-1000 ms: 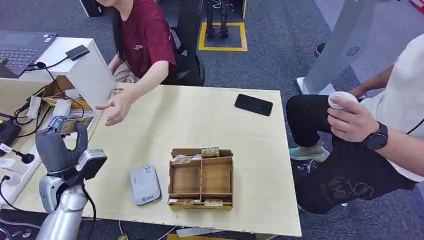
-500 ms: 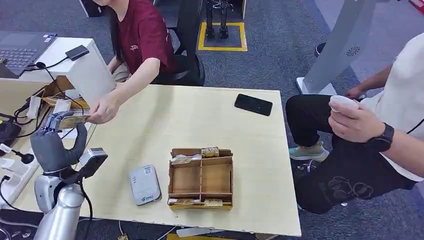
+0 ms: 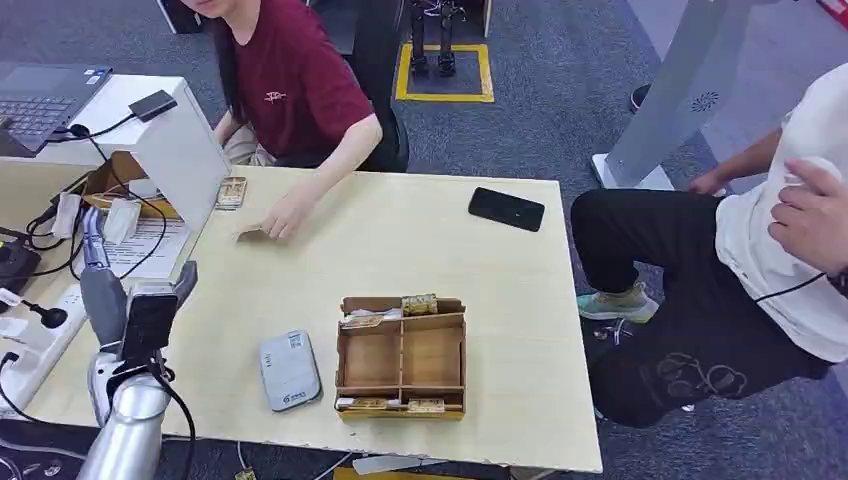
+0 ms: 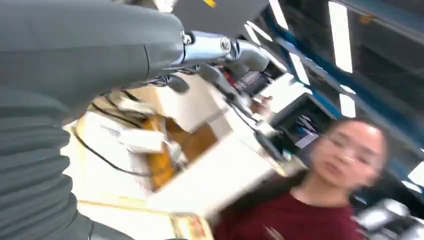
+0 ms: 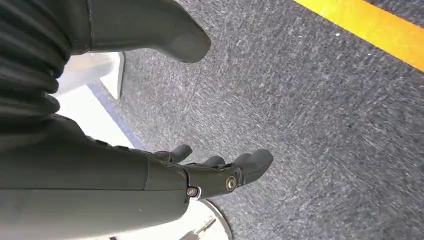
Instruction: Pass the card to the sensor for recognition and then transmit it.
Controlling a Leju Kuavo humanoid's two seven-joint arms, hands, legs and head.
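My left hand (image 3: 125, 300) is raised over the table's left edge, fingers apart, holding nothing; the left wrist view shows its thumb (image 4: 100, 45) and fingers (image 4: 225, 50) spread in a blurred picture. A person in a red shirt rests a hand (image 3: 280, 218) on the table, with a small flat piece under the fingertips that I cannot make out. Another card (image 3: 232, 192) lies by the white stand. The grey-white sensor (image 3: 289, 369) lies flat near the front edge. My right hand (image 5: 215, 172) hangs over the carpet, fingers extended and empty.
A wooden card box (image 3: 403, 355) with several cards stands right of the sensor. A black phone (image 3: 507, 209) lies at the far right of the table (image 3: 400, 250). A white stand (image 3: 180, 150) and cables crowd the left. A second person sits at the right.
The person took the card from my left hand and drew it back onto the table. My left hand turned and opened, now empty.
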